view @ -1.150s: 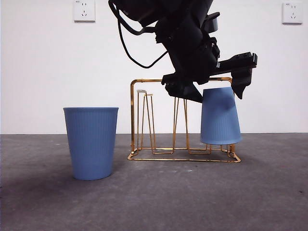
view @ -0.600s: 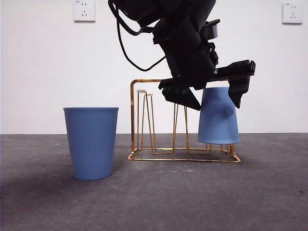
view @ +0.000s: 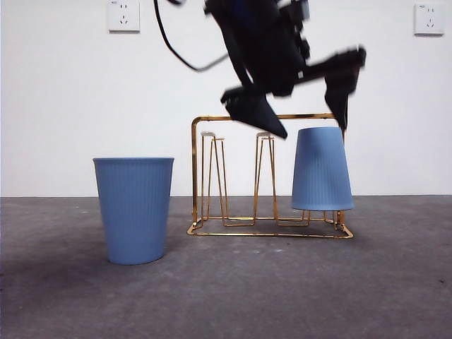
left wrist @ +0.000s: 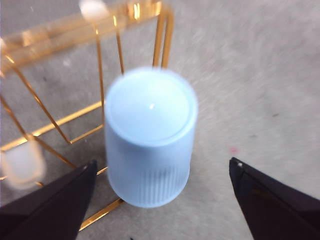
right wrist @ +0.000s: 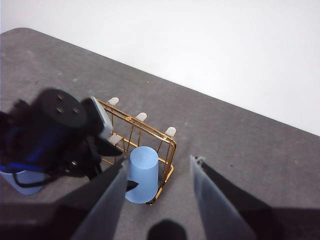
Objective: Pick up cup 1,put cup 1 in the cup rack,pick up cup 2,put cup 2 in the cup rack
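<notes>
A blue ribbed cup [view: 322, 169] sits upside down over a prong at the right end of the gold wire cup rack [view: 194, 176]. My left gripper [view: 311, 120] hangs open just above it, jaws spread wider than the cup and clear of it. In the left wrist view the cup's flat bottom [left wrist: 150, 107] shows between the jaws of that gripper [left wrist: 162, 165], with the rack [left wrist: 100, 30] blurred behind it. A second blue cup [view: 134, 208] stands upright on the table left of the rack. High above, my right gripper [right wrist: 159, 165] is part open and empty, away from the rack [right wrist: 150, 131].
Pale-tipped free prongs [view: 212, 135] stand in the rack's left and middle parts. The grey table [view: 282, 289] runs to a white wall with two sockets [view: 123, 15]. The left arm [right wrist: 55, 135] shows dark beside the rack in the right wrist view.
The left gripper has risen and lifted off the upside-down cup, which now sits straight on its prong. The upright cup has not moved.
</notes>
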Motion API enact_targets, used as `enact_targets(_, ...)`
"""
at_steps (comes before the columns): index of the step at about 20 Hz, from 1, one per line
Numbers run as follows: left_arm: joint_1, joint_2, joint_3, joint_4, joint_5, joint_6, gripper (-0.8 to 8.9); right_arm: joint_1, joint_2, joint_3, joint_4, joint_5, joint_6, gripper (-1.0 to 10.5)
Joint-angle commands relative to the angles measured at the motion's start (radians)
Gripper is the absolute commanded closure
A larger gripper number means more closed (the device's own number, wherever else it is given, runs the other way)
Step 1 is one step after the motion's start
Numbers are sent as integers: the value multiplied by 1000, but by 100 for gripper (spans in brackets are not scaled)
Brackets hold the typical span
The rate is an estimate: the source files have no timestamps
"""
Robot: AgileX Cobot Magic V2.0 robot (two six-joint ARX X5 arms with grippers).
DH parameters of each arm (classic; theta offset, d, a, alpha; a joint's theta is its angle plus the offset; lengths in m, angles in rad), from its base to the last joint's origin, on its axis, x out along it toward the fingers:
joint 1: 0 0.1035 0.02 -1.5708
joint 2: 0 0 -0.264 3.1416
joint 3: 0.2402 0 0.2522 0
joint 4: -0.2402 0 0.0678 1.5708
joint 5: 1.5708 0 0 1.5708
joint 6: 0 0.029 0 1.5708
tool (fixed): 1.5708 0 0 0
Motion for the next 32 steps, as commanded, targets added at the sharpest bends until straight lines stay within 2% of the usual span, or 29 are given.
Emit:
enact_targets(1, -4, -35, -7, -32, 47, -14, 366, 0, 9, -6, 5, -3, 1, 726)
enact_targets(6, -4, -147, -7, -131, 119, -14, 374, 0, 45, -6, -4, -34, 33, 726)
enact_targets(14, 43, -443, -7, -280, 74, 59, 374, 0, 203, -6, 31, -244, 79, 725)
enact_targets(20, 138, -660, -7, -410, 72, 83, 374, 1, 383, -6, 103, -369, 116, 724)
enact_targets(23, 231, -764, -8, -524, 22, 121, 375, 2, 540, -6, 190, -436, 156, 719)
enact_targets(25, 298, -805, -8, -588, 26, 133, 374, 13, 640, -6, 230, -472, 184, 715)
enact_targets(27, 352, -837, -8, -645, 29, 143, 375, 40, 735, -6, 258, -475, 199, 713)
enact_targets(30, 402, -863, -10, -686, 60, 165, 375, 80, 845, -6, 320, -475, 207, 527)
enact_targets(32, 417, -872, -10, -713, 60, 166, 375, 102, 900, -6, 363, -475, 228, 523)
